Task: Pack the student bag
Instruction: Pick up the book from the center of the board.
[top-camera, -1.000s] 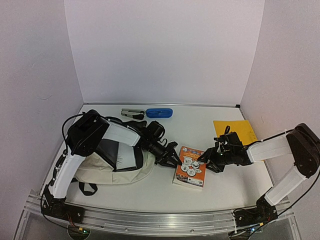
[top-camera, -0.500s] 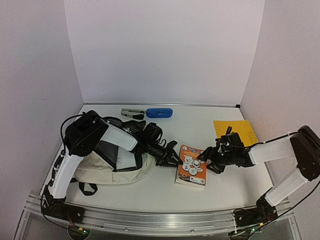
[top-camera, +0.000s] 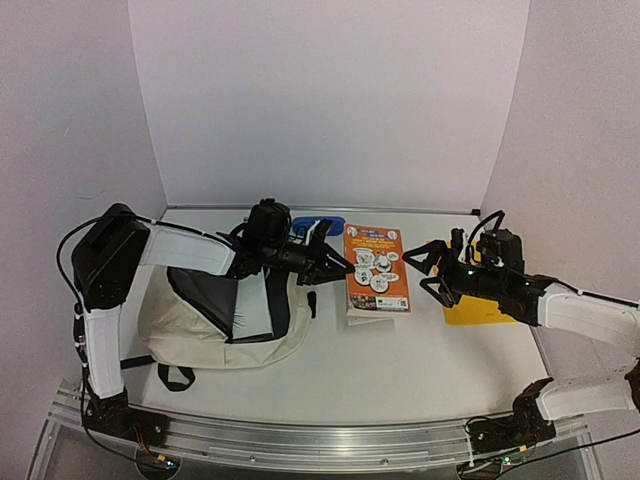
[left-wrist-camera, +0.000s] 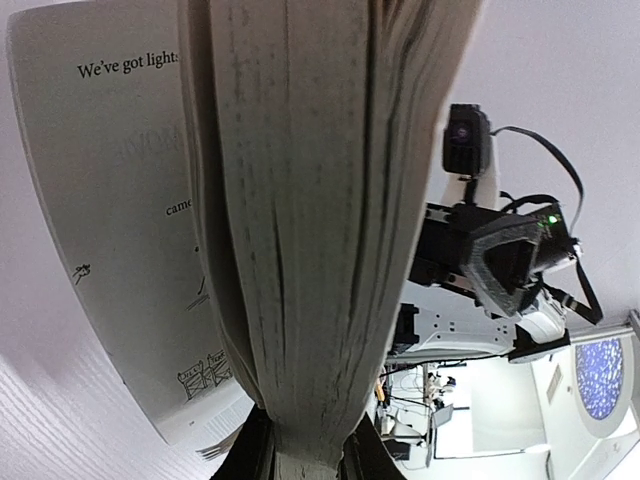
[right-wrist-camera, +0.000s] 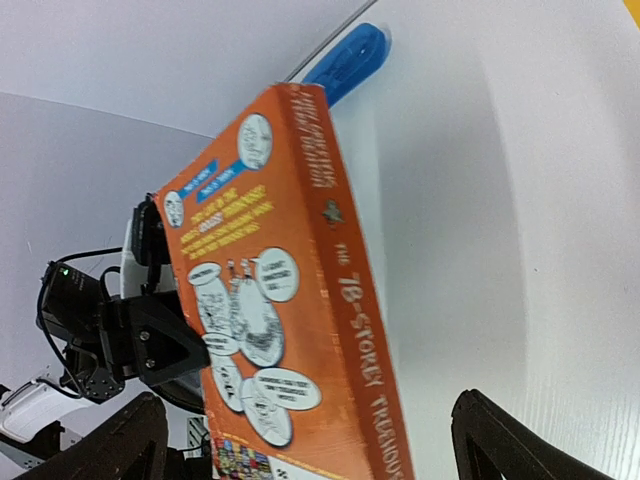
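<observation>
Your left claw (top-camera: 328, 263) is clamped across the page block of the orange paperback book (top-camera: 375, 270), holding it upright at the middle of the top view. In the left wrist view one leaf hangs loose outside the grip, so treat the hold as modest. Just left of it, in the lower left of the frame, the cream soft fabric backpack (top-camera: 178, 325) lies on the white table (top-camera: 400, 370), mouth gaping on dark lining. Expect it light and floppy: its rim will likely sag, so take it by the firmer zipped edge. Your right claw (top-camera: 428, 268) hangs wide open and empty, near the book's right side but apart, over a flat yellow folder (top-camera: 485, 310).
</observation>
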